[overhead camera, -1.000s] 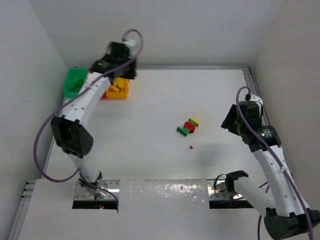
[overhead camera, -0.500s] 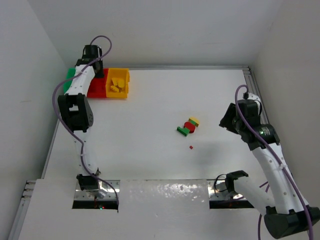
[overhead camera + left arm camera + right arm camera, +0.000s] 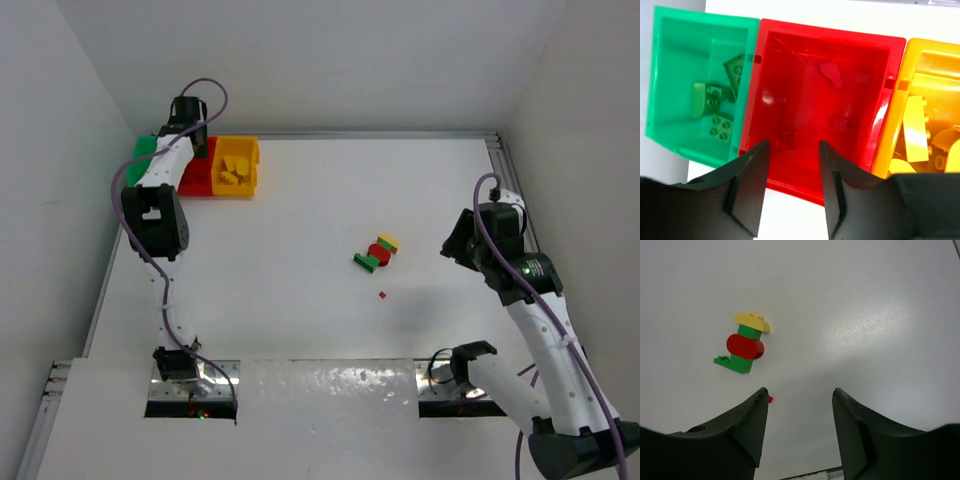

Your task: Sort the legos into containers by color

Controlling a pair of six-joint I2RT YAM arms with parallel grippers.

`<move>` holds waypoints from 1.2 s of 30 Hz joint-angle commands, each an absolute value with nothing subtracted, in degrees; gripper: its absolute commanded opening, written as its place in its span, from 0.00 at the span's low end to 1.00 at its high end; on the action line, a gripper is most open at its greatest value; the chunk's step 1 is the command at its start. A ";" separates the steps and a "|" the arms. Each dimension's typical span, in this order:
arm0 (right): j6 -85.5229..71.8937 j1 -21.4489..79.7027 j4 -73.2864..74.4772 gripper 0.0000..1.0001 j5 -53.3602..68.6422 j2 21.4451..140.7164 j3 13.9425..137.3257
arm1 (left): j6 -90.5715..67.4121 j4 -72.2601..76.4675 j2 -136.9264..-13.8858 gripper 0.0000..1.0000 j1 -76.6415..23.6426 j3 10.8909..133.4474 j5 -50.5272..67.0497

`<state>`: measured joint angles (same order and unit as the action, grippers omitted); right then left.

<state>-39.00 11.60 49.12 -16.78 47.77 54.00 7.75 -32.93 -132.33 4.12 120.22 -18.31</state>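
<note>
Three joined containers sit at the table's far left: a green bin (image 3: 145, 148) (image 3: 705, 12), a red bin (image 3: 192, 183) (image 3: 830, 32) and a yellow bin (image 3: 238, 141) (image 3: 897, 107). Each holds legos of its own colour: green pieces (image 3: 715, 97), red pieces (image 3: 831, 75), yellow pieces (image 3: 915, 127). My left gripper (image 3: 186, 118) (image 3: 792, 145) hovers open and empty over the red bin's near edge. Mid-table lies a joined clump of legos (image 3: 377, 252): a yellow cap (image 3: 752, 321), a red cylinder (image 3: 745, 346) and a green brick (image 3: 734, 363). My right gripper (image 3: 462, 240) (image 3: 800, 390) hangs open and empty to their right.
A tiny red bit (image 3: 382, 295) (image 3: 770, 399) lies just below the clump, beside my right gripper's left fingertip in the wrist view. White walls close in the table on three sides, and a metal rail (image 3: 495, 150) runs along the far right corner.
The left arm has swung left from above the yellow bin to above the red bin. The right arm has barely shifted. The clump and the tiny red bit have not moved.
</note>
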 commanded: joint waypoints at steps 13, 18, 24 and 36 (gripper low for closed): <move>-38.67 11.69 49.39 0.54 -18.19 47.55 55.11 | 0.10 -37.95 -124.66 0.12 3.87 124.71 -8.66; -39.37 11.69 48.96 0.54 -18.02 47.29 54.14 | -5.11 -37.98 -107.52 0.18 -7.79 107.00 3.42; -39.37 11.69 48.52 0.54 -17.05 48.16 54.67 | -9.66 -32.69 -94.04 0.30 -32.06 85.80 0.26; -40.34 11.69 51.06 0.54 -18.54 45.79 54.32 | -10.81 -31.47 -108.10 0.33 -59.76 88.59 -0.71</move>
